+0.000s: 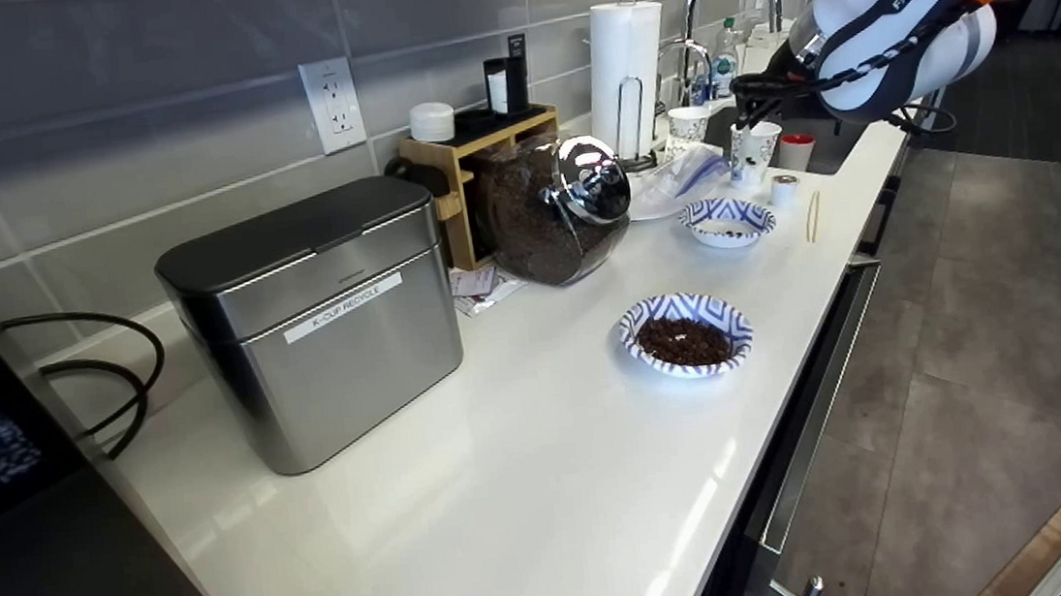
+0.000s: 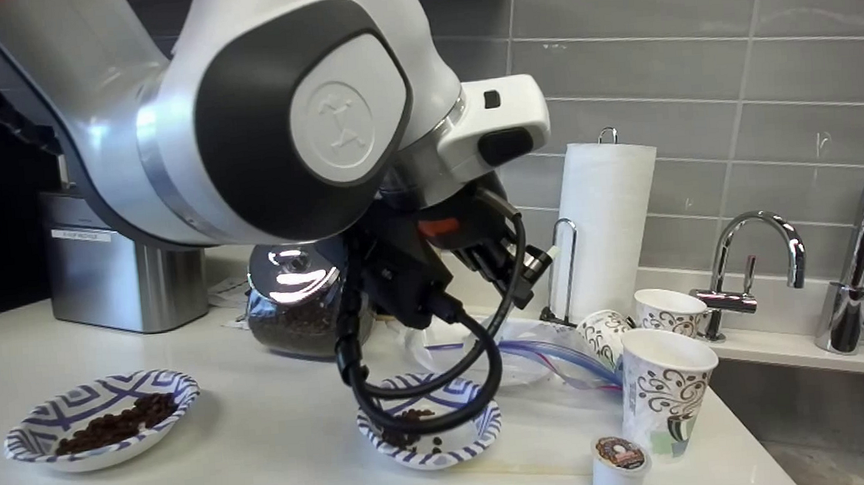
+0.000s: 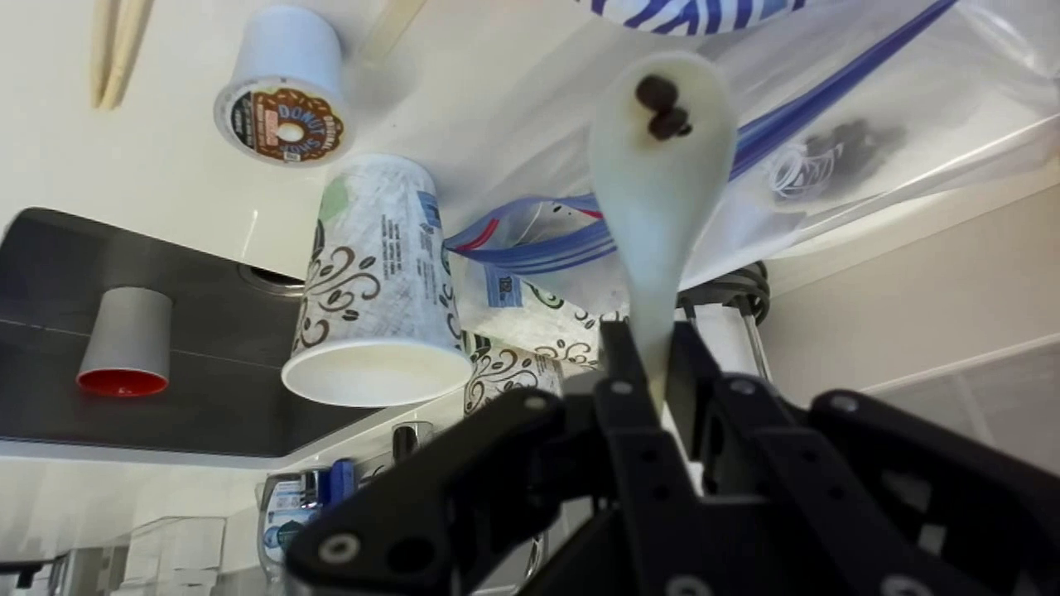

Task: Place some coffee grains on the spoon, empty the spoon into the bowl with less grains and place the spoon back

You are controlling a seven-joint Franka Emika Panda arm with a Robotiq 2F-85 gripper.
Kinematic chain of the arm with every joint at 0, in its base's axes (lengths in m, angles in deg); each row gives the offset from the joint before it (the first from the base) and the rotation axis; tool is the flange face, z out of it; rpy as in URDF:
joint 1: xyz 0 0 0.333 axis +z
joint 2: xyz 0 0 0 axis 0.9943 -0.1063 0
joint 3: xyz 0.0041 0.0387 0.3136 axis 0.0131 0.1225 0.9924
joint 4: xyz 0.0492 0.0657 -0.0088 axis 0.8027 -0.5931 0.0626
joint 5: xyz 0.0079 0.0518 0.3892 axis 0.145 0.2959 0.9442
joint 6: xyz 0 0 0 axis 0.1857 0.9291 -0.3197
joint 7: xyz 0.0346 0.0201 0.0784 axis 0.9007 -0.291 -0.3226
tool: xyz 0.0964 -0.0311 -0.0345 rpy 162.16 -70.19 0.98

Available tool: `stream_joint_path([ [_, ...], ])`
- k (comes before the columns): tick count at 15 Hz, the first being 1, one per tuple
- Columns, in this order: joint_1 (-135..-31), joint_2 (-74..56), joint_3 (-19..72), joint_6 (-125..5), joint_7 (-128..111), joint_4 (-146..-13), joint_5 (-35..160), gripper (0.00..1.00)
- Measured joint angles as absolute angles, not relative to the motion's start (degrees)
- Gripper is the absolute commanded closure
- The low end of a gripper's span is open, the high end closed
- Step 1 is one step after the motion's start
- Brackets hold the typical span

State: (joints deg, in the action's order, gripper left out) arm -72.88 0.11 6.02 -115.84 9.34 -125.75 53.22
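My gripper (image 3: pixel 650 356) is shut on the handle of a white spoon (image 3: pixel 654 194). The spoon's head points away from the fingers and bears a few dark coffee grains (image 3: pixel 657 93). In an exterior view the gripper (image 2: pixel 531 273) is above the counter, near the paper towel roll; the spoon is mostly hidden there. The bowl with less grains (image 1: pixel 729 239), pale inside with a few dark grains, also shows in an exterior view (image 2: pixel 449 457), partly behind a cable. Its edge (image 3: pixel 696 15) is at the top of the wrist view. The fuller bowl (image 1: pixel 693 371) holds a dark heap (image 1: pixel 686 341).
A patterned paper cup (image 2: pixel 671 385) and a coffee pod (image 2: pixel 619 467) stand near the sink (image 2: pixel 838 411). A clear zip bag (image 1: pixel 680 181) lies by the paper towel roll (image 1: pixel 628 79). A glass jar (image 1: pixel 537 215) and a steel bin (image 1: pixel 349 335) stand along the wall. Thin sticks (image 1: pixel 813 217) lie near the edge.
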Motion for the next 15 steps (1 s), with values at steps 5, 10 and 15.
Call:
stream_joint_path([
  [5, -66.13, -0.91, 1.26, -120.67, 8.53, -127.10, 59.01, 0.97],
  [10, -57.50, -3.05, -3.83, -127.85, 2.30, -129.23, 70.73, 0.97],
  [15, -49.26, -4.60, -5.79, -134.80, -5.69, -131.75, 84.32, 0.97],
])
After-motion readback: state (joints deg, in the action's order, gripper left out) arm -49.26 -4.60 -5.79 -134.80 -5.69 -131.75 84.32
